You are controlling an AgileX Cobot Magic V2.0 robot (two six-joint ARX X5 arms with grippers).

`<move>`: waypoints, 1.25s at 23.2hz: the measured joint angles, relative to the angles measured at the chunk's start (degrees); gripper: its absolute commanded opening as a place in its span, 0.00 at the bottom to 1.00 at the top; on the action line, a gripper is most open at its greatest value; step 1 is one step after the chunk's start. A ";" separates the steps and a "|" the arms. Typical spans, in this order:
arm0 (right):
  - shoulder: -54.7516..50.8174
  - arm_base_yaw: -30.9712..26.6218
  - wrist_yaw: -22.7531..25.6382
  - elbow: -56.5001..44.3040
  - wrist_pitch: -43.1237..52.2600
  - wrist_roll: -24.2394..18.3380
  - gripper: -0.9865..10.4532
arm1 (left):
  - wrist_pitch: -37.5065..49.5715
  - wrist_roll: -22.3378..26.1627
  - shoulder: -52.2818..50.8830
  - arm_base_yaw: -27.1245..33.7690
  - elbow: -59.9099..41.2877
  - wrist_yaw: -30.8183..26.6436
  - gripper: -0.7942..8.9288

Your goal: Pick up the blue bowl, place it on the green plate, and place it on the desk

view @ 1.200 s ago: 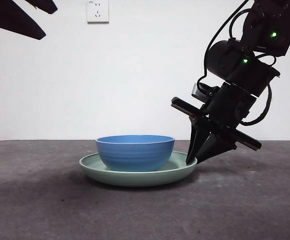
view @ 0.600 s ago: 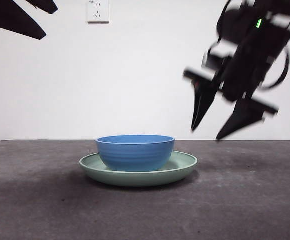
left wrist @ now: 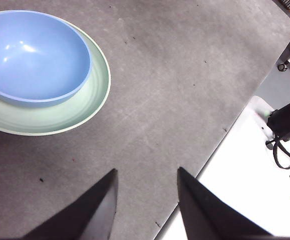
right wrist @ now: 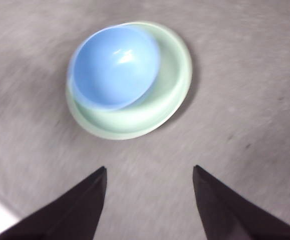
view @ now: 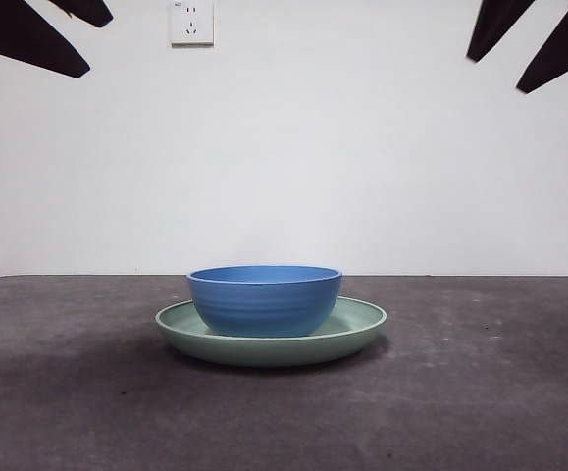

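Note:
The blue bowl sits upright inside the green plate, which rests flat on the desk at the middle. Both also show in the left wrist view, the bowl on the plate, and in the blurred right wrist view, the bowl on the plate. My right gripper is open and empty, high above the desk; its tips show at the front view's top right corner. My left gripper is open and empty, raised at the top left.
A white wall socket is on the back wall. The desk's edge and a white surface with a black cable fitting show in the left wrist view.
My right gripper has let go at the plate's right rim and risen fast up and to the right, out to the top corner. The bowl and plate have not moved.

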 measured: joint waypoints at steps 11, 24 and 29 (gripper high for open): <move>-21.40 5.86 -1.22 -18.21 3.93 0.20 0.32 | 0.00 0.00 0.00 0.00 0.00 0.00 0.27; -22.03 5.86 -1.25 -18.21 3.96 0.48 0.10 | 0.00 0.00 0.00 0.00 0.00 0.00 0.09; -22.03 5.86 -1.25 -18.21 3.98 0.48 0.10 | 0.00 0.00 0.00 0.00 0.00 0.00 0.09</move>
